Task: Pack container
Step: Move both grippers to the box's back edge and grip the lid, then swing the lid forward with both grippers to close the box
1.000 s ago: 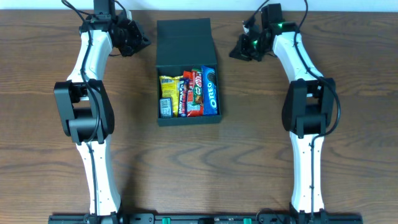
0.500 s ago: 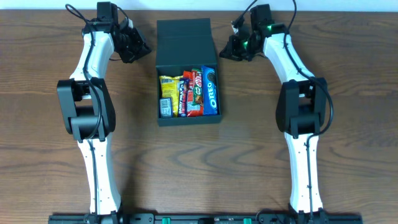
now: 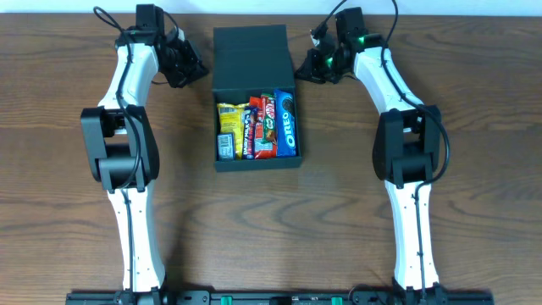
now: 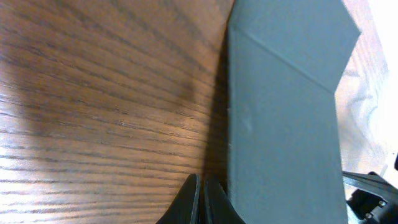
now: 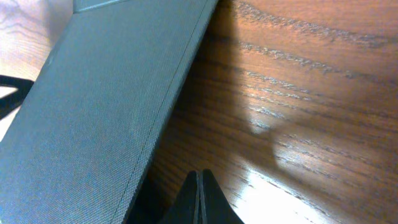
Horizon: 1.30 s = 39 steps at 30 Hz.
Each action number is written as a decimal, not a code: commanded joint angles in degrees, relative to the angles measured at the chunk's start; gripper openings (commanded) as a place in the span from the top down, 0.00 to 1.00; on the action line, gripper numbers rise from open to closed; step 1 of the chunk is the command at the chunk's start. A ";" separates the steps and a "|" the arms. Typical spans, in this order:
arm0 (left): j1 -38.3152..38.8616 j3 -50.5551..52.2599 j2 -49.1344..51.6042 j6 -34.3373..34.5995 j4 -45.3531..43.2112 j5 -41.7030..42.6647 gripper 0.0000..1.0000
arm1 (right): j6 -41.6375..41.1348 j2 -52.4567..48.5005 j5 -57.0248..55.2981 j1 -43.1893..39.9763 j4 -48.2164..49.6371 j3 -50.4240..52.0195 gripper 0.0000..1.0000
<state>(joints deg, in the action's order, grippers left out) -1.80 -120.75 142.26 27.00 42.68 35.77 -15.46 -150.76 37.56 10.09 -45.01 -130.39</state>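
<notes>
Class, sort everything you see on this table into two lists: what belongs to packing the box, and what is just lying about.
Belongs to the job: dark box; its open lid; snack packets inside the box; left gripper and right gripper, both shut, one on each side of the lid.
Just there: only the wooden table.

Open container lid (image 3: 251, 52) between left hand (image 3: 196, 69) and right hand (image 3: 304, 72), free table (image 3: 474, 169) outward

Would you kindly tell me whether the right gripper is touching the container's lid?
Apart. The right wrist view shows a strip of bare table between the shut right gripper and the edge of the container's lid.
</notes>
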 commanded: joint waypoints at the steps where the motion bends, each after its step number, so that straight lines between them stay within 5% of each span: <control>1: 0.13 -1.22 1.84 0.02 0.17 0.70 0.94 | -0.35 -1.25 0.85 0.79 0.48 -1.07 0.99; 12: 1.44 -1.22 2.54 -0.13 -0.72 2.36 0.94 | -0.33 -2.32 3.45 2.01 2.51 -1.07 0.98; 39: -2.56 -9.38 2.27 -12.50 -9.88 29.29 0.94 | 1.42 -1.29 35.26 -2.14 17.86 -6.95 0.98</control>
<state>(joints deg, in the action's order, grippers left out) -4.36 -126.58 143.92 17.02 32.95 60.12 -15.51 -152.55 67.11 7.92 -27.46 -133.40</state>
